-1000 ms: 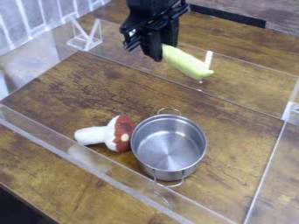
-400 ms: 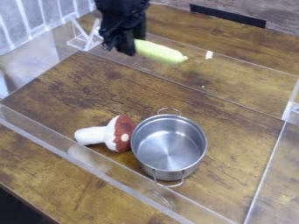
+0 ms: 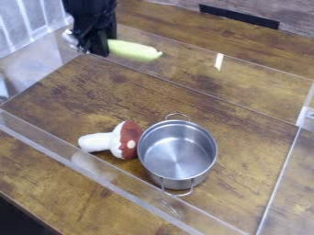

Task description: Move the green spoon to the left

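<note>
The green spoon (image 3: 135, 50) hangs above the wooden table at the upper left of the camera view. Only its thick yellow-green handle shows, lying nearly level and pointing right. My black gripper (image 3: 98, 42) is shut on the handle's left end. The spoon's silver bowl is hidden behind the gripper. The spoon is clear of the table surface.
A steel pot (image 3: 178, 153) stands at lower centre with a red-and-white toy mushroom (image 3: 113, 140) lying against its left side. A clear acrylic wall (image 3: 73, 163) rims the wooden table (image 3: 233, 101). A clear stand (image 3: 76, 37) sits just behind the gripper.
The gripper has carried the spoon leftward across the back of the table and slightly up in the view. The spoon's handle has rolled from slanting to nearly level.
</note>
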`<state>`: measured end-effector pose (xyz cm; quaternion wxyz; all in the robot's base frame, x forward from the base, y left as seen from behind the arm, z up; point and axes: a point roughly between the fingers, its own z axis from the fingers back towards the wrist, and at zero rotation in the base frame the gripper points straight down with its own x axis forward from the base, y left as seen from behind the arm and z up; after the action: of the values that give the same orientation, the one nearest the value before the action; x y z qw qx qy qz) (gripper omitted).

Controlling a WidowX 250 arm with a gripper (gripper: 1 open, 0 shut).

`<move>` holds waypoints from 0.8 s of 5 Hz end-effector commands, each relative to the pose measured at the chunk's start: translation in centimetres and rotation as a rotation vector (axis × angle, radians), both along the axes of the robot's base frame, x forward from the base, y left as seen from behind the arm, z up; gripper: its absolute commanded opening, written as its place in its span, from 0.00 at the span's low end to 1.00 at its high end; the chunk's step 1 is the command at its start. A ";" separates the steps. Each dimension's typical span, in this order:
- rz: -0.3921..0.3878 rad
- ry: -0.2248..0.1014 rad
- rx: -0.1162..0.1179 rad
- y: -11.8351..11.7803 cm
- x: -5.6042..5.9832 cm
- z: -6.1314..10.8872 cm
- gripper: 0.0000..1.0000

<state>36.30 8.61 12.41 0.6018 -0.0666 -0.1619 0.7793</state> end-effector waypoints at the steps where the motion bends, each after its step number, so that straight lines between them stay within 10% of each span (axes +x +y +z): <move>1: 0.040 -0.095 0.022 -0.8 -0.7 3.2 0.00; 4: 0.076 -0.111 0.036 4.3 -4.1 -0.5 0.00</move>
<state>32.41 12.57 10.06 0.5675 -0.0778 -0.1875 0.7980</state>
